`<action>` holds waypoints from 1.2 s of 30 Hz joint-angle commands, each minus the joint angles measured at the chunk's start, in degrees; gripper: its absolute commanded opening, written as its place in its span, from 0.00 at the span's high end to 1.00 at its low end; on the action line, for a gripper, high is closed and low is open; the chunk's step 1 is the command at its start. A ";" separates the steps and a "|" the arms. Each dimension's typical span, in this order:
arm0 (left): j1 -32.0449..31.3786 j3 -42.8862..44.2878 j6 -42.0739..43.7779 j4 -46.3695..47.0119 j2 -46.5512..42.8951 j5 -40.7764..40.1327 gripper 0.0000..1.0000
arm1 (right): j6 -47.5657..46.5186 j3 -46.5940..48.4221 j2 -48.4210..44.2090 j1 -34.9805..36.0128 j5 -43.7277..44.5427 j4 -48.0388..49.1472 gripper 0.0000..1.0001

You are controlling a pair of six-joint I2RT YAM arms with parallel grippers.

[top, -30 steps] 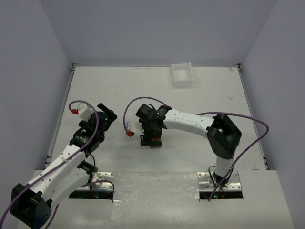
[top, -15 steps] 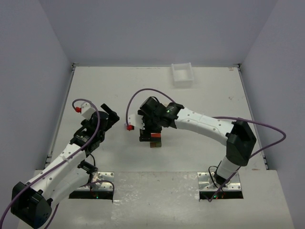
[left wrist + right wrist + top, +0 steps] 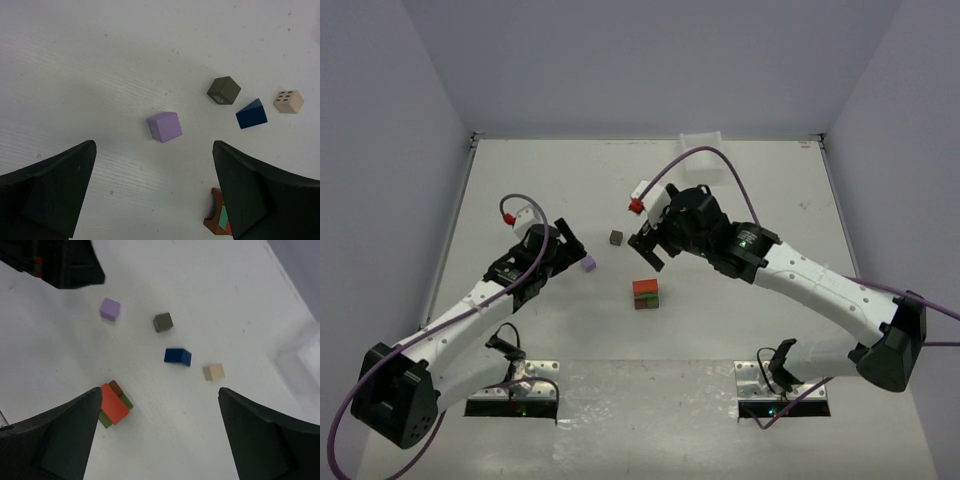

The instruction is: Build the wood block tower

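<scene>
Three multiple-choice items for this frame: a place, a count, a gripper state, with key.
1. Where is the purple cube?
A) just ahead of the left gripper
B) on the stack
C) in the right gripper

2. How many single blocks lie apart from the stack?
A) two
B) four
C) six

3. The right gripper is:
A) shut on a block
B) open, empty
C) shut, empty

Key:
1A, the left wrist view shows it just ahead.
2B, purple cube, olive cube, blue block, beige cube.
3B, jaws wide apart, nothing between.

Robot lab cell: bare white table (image 3: pixel 750 190) w/ plain walls (image 3: pixel 620 60) (two bolted arms (image 3: pixel 820 285)).
</scene>
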 commanded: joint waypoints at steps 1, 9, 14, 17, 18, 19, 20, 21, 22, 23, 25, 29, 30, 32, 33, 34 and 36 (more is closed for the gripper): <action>0.64 3.22 1.02 5.06 5.30 4.26 0.00 | 20.20 -9.27 -5.38 -8.15 7.37 3.86 0.01; 0.63 6.83 1.37 7.91 18.06 5.07 0.14 | 32.14 -23.35 -9.29 -15.24 17.88 3.69 0.01; 0.54 8.47 0.84 9.05 24.19 6.44 0.26 | 32.67 -26.71 -10.26 -15.55 19.51 3.65 0.01; 0.33 9.09 0.46 9.51 27.24 6.75 0.34 | 32.66 -27.90 -10.47 -15.60 20.24 3.64 0.01; 0.05 9.27 0.41 9.65 27.85 6.66 0.37 | 32.75 -28.31 -10.52 -15.60 20.56 3.69 0.01; -0.47 9.48 0.04 9.67 28.60 6.22 0.38 | 33.13 -28.55 -10.53 -15.60 20.91 3.69 0.01; -0.95 9.61 -0.28 9.61 29.10 5.72 0.40 | 33.34 -28.74 -10.47 -15.60 21.04 3.75 0.01; -1.38 9.68 -0.74 9.52 29.44 5.25 0.43 | 33.34 -28.81 -10.24 -15.60 21.14 3.75 0.01; -1.81 9.73 -1.33 9.41 29.76 4.82 0.47 | 33.29 -28.81 -9.92 -15.60 21.30 3.69 0.01; -2.20 9.80 -1.54 9.40 30.02 4.37 0.51 | 33.16 -28.87 -9.85 -15.60 21.43 3.69 0.01; -2.50 9.96 -1.81 9.29 30.44 3.59 0.55 | 32.86 -28.95 -9.71 -15.60 21.54 3.66 0.01; -2.86 10.95 -2.23 8.28 31.29 2.63 0.72 | 32.50 -29.34 -9.65 -15.66 21.72 3.69 0.01; -2.93 11.25 -2.23 7.87 31.35 2.61 0.78 | 32.40 -29.34 -9.60 -15.63 21.74 3.69 0.01; -3.28 11.64 -2.23 7.26 31.04 2.53 0.86 | 32.24 -29.26 -9.56 -15.60 21.75 3.69 0.01; -3.49 11.78 -2.06 6.98 30.50 2.47 0.90 | 32.29 -29.25 -9.56 -15.60 21.75 3.64 0.01; -3.76 11.93 -1.97 6.68 29.96 2.48 0.93 | 32.32 -29.29 -9.56 -15.60 21.75 3.60 0.01; -4.90 12.24 -1.58 5.62 28.25 2.52 0.97 | 32.54 -29.52 -9.54 -15.60 21.93 3.68 0.01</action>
